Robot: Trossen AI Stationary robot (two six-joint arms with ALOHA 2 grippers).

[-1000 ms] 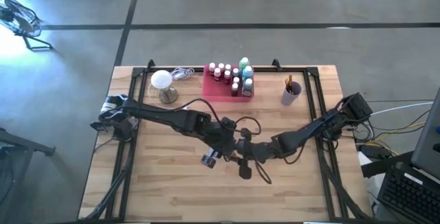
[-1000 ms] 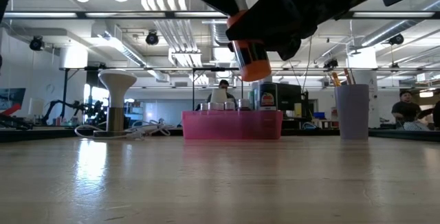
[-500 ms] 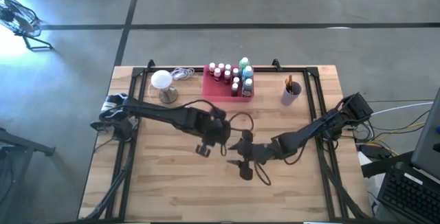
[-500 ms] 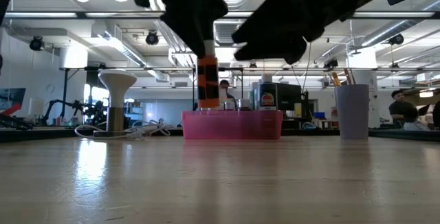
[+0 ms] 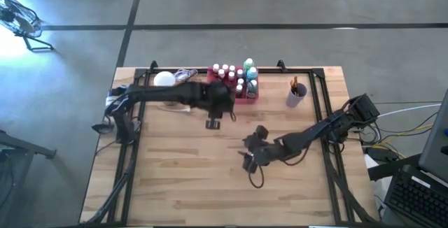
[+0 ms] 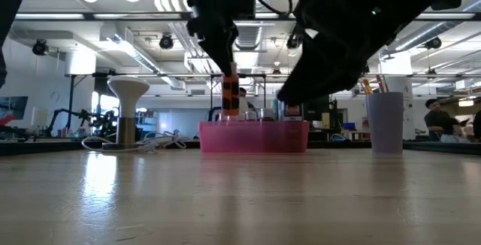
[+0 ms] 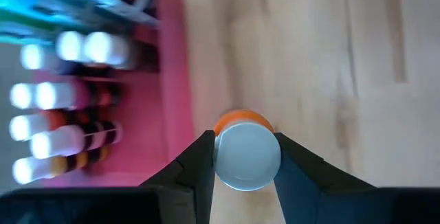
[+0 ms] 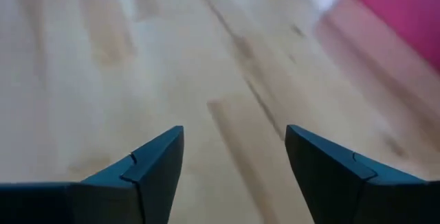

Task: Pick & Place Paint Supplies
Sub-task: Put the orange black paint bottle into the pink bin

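Observation:
My left gripper (image 5: pixel 221 110) is shut on a small orange bottle (image 6: pixel 230 95) with a white cap, just at the near side of the pink tray (image 5: pixel 212 88). The tray holds several small white-capped bottles (image 5: pixel 227 73) and a green and a blue bottle (image 5: pixel 250 74). My right gripper (image 5: pixel 247 159) stands open over the middle of the table, slanting down, with bare wood between its fingers (image 8: pixel 158 162). Brushes stand in a lilac cup (image 5: pixel 296 94) at the back right. My left gripper pinches the orange bottle by its white cap (image 7: pixel 223 162) between its two fingers (image 7: pixel 199 165). They come from above, slanting toward the right. The bottle hangs upright below them (image 6: pixel 230 102), clear of the table, about level with the tray's rim (image 6: pixel 254 125).
A white globe lamp (image 5: pixel 164 81) with its cord stands at the back left, beside the tray. The lilac cup (image 6: pixel 385 121) stands right of the tray. Bare wood lies along the near half of the table. People show in the room beyond.
My left gripper has carried the orange bottle from the table's middle, beside my right gripper, toward the far edge up to the pink tray; the bottle has come from tilted to upright. My right gripper has stayed near the middle and tipped further down.

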